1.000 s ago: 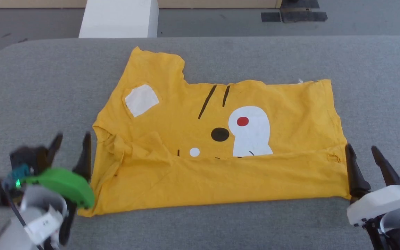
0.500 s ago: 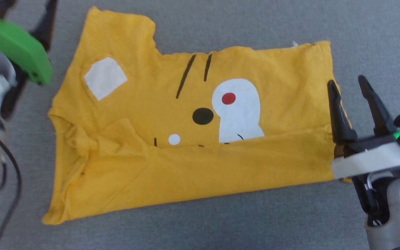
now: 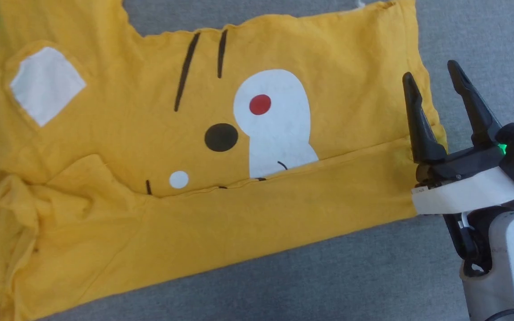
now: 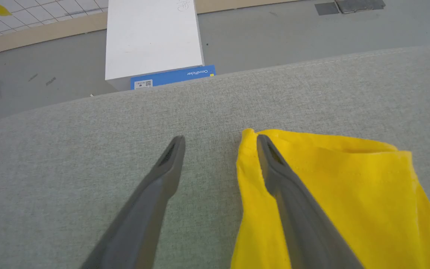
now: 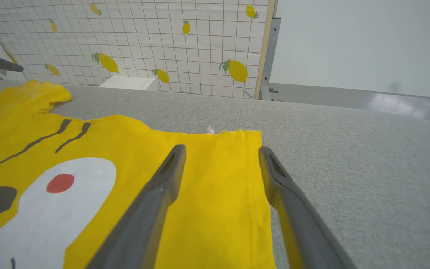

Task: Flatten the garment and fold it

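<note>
Head view: shirt [image 3: 194,232] flat on counter [image 3: 489,35], long axis left–right, near strip folded over. Right claw [image 3: 430,70] open, astride the right edge. Left claw [image 4: 220,137] open, astride the far-left sleeve corner. Each arm is nearest its own end.

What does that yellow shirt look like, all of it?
The garment is a mustard-yellow T-shirt, cotton-looking, printed with black stripes, a white muzzle with a red dot, and a white sleeve patch. It lies on the grey table, near edge folded over the print, wrinkled at one end. The left gripper and right gripper, fingers open, straddle its opposite edges.
</note>
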Controlling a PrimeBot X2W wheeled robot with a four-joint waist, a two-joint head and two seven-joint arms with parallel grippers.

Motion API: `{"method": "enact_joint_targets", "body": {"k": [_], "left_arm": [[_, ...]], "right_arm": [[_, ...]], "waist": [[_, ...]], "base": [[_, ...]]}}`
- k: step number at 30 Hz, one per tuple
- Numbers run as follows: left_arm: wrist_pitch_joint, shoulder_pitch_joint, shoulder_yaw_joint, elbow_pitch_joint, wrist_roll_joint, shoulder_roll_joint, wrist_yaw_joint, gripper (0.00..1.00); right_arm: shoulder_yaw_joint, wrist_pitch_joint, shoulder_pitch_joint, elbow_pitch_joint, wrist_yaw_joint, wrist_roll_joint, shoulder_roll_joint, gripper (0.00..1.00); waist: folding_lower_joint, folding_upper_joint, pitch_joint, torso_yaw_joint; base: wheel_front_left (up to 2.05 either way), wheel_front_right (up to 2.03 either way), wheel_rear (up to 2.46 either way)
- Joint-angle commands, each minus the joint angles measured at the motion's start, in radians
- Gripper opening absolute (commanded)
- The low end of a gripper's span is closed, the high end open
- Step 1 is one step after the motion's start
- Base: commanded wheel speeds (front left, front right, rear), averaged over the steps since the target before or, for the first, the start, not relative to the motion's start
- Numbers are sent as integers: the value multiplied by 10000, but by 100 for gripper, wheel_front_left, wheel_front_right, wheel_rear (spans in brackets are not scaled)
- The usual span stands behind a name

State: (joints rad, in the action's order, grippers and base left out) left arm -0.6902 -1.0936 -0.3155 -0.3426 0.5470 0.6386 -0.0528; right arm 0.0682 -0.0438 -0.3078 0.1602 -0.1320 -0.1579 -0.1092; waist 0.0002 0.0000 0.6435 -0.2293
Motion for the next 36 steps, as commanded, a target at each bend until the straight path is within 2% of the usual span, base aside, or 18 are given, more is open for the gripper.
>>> {"method": "enact_joint_targets", "body": {"k": [1, 9, 10, 11, 12, 18, 22, 24, 25, 29, 36], "left_arm": [[-129, -211, 12, 42, 57, 125, -159, 100], [-777, -35, 80, 122, -148, 412, -978, 100], [-825, -9, 73, 142, -186, 447, -1055, 95], [-856, 14, 57, 166, -219, 475, -1101, 44], [-924, 54, 24, 192, -241, 504, -1128, 0], [-1303, 292, -100, 384, 86, 431, -915, 0], [-1204, 360, -102, 467, 189, 391, -842, 0], [-1119, 379, -117, 488, 205, 367, -815, 0], [-970, 364, -138, 509, 192, 359, -773, 0], [-833, 331, -188, 498, 191, 310, -723, 0], [-632, 205, -290, 423, 219, 203, -579, 0]], "right_arm": [[-28, -75, -184, 131, 13, 94, 74, 100], [-108, -203, -134, 263, 13, 171, 283, 100], [-109, -207, -128, 259, 13, 173, 297, 100], [-110, -203, -127, 256, 13, 175, 307, 100], [-114, -179, -140, 259, 13, 178, 318, 100], [-76, 240, -698, 400, 13, 151, 139, 100], [36, 1138, -1655, 321, 13, 14, -99, 100], [-75, 1921, -2325, 59, 13, -92, -88, 100], [-399, 3443, -3528, -740, 13, -330, 98, 100], [-787, 5772, -4954, -2222, 13, -488, 345, 100], [-737, 8458, -6383, -4120, 13, -269, 511, 100]], "waist": [[-2, 0, 536, -513], [-2, 0, 754, -701], [-2, 0, 765, -712], [-2, 0, 767, -718], [-2, 0, 764, -719], [-2, 0, 661, -643], [-2, 0, 592, -633], [-2, 0, 565, -634], [-2, 0, 566, -627], [-2, 0, 581, -545], [-2, 0, 639, -366]], "base": [[0, 0, 0], [0, 0, 0], [0, 0, 0], [0, 0, 0], [0, 0, 0], [0, 0, 0], [0, 0, 0], [0, 0, 0], [0, 0, 0], [0, 0, 0], [0, 0, 0]]}}
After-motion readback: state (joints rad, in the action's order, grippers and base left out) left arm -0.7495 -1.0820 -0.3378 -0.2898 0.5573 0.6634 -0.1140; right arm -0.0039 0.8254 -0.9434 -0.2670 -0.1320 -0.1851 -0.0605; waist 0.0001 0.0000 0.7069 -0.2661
